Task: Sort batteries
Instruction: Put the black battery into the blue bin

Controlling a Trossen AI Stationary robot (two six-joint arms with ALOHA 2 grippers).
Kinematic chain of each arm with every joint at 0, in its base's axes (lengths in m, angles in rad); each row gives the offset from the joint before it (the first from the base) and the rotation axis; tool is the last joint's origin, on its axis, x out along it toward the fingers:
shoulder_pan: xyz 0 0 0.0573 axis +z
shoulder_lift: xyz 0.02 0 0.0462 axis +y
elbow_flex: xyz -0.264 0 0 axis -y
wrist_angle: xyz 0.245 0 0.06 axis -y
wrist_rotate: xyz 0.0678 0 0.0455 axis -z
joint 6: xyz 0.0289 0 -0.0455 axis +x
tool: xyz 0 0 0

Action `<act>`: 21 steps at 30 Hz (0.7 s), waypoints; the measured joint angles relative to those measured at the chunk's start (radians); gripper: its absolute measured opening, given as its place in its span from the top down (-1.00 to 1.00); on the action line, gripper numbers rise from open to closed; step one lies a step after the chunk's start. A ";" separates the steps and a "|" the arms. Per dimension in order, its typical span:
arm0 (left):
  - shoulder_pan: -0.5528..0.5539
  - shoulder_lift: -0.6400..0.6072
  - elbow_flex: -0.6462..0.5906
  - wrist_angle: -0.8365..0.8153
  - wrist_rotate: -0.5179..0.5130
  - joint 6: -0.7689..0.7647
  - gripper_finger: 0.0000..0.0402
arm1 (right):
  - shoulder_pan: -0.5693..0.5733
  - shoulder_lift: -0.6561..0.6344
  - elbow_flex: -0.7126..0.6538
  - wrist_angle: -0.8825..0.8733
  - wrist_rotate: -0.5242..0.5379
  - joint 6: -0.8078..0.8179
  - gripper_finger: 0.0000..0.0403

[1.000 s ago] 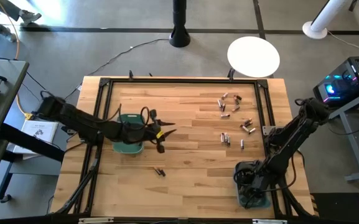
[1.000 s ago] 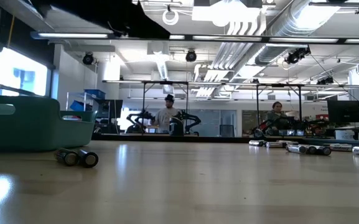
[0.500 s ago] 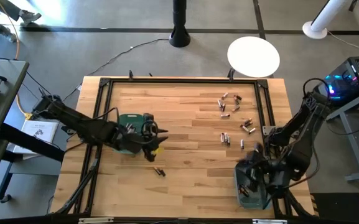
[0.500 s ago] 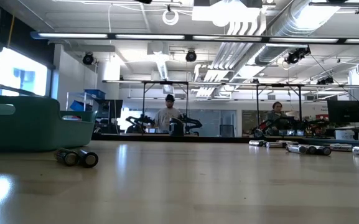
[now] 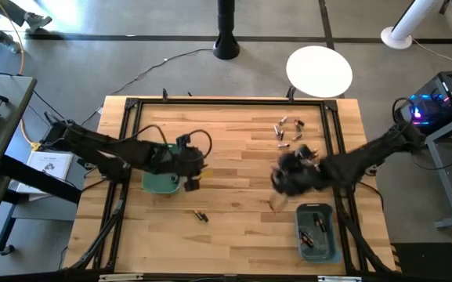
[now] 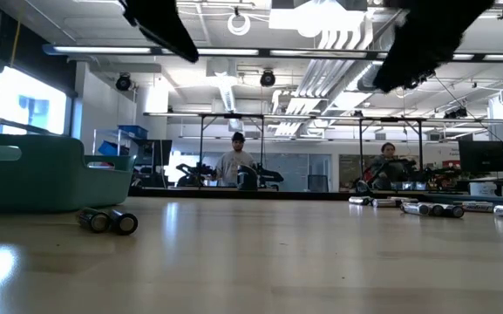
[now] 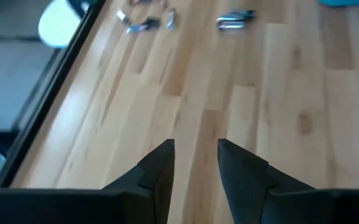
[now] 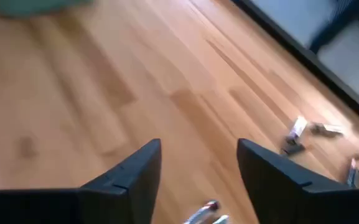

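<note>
Batteries lie loose on the wood table: a scatter at the far right (image 5: 288, 129), a few more (image 5: 310, 159) nearer, and a pair (image 5: 201, 215) near the middle front. My left gripper (image 5: 192, 182) hovers open beside the left teal bin (image 5: 161, 184), with nothing between its fingers (image 7: 196, 158). My right gripper (image 5: 282, 186), blurred, hangs open over bare wood left of the right teal bin (image 5: 318, 235), which has a few batteries lying in it. Its fingers (image 8: 199, 163) hold nothing, and a battery (image 8: 208, 210) lies below them.
A black frame (image 5: 131, 141) runs around the tabletop. In the low view the left bin (image 6: 42, 174) stands behind the battery pair (image 6: 107, 221), and both arms show as dark shapes at the top. People sit in the room far behind the table.
My right gripper has swung quickly from over the right bin at the near right corner, up and toward the table's middle, its arm turning away from the bin. My left gripper has drawn back a little toward the left bin and tipped.
</note>
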 joint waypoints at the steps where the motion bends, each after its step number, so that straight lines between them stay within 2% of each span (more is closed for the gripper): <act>1: 0.018 0.000 -0.016 0.013 0.005 -0.016 0.40 | -0.069 0.000 -0.005 0.011 -0.051 -0.035 -0.11; 3: 0.048 0.000 -0.048 0.023 0.009 -0.050 0.38 | -0.212 0.001 -0.012 0.018 -0.173 -0.121 -0.21; 6: 0.068 0.000 -0.103 0.030 0.031 -0.087 0.36 | -0.403 0.008 -0.040 0.033 -0.366 -0.356 -0.27; 8: 0.062 0.001 -0.135 0.019 0.050 -0.096 0.36 | -0.515 0.017 -0.054 0.028 -0.429 -0.485 -0.27; 11: 0.040 0.001 -0.179 0.044 0.067 -0.127 0.36 | -0.673 0.049 -0.055 0.026 -0.498 -0.573 -0.27; 15: 0.016 0.001 -0.229 0.103 0.067 -0.145 0.36 | -0.824 0.138 -0.056 0.056 -0.602 -0.621 -0.26; 21: 0.011 0.000 -0.266 0.196 0.067 -0.145 0.36 | -0.962 0.296 -0.055 0.137 -0.695 -0.442 -0.26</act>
